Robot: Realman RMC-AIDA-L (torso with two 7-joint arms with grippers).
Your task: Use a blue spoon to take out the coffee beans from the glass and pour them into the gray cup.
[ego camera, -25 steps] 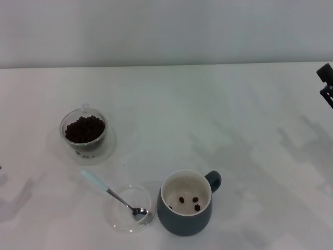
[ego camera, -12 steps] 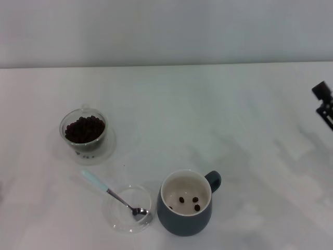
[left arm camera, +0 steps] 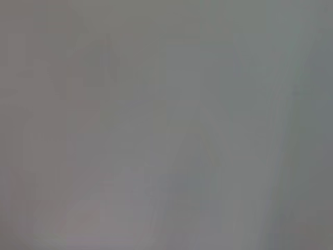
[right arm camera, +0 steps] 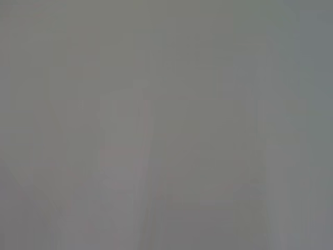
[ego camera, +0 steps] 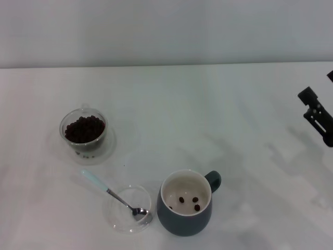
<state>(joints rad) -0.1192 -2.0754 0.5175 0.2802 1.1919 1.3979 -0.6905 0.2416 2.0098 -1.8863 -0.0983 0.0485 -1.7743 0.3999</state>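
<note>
One gripper, the right gripper (ego camera: pixel 316 115), shows at the bench's (ego camera: pixel 234 104) far right edge, its jaws open. Well apart, the gray cup (ego camera: pixel 186 209) holds a few coffee beans (ego camera: pixel 188 202). Beside it the blue spoon (ego camera: pixel 113 194) rests in a clear dish (ego camera: pixel 128 209), near the bean-filled glass (ego camera: pixel 85 132).

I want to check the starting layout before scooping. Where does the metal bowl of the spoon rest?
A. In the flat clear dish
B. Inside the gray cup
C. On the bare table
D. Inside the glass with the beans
A: the spoon has its bowl in the flat clear dish, left of the gray cup.
</note>
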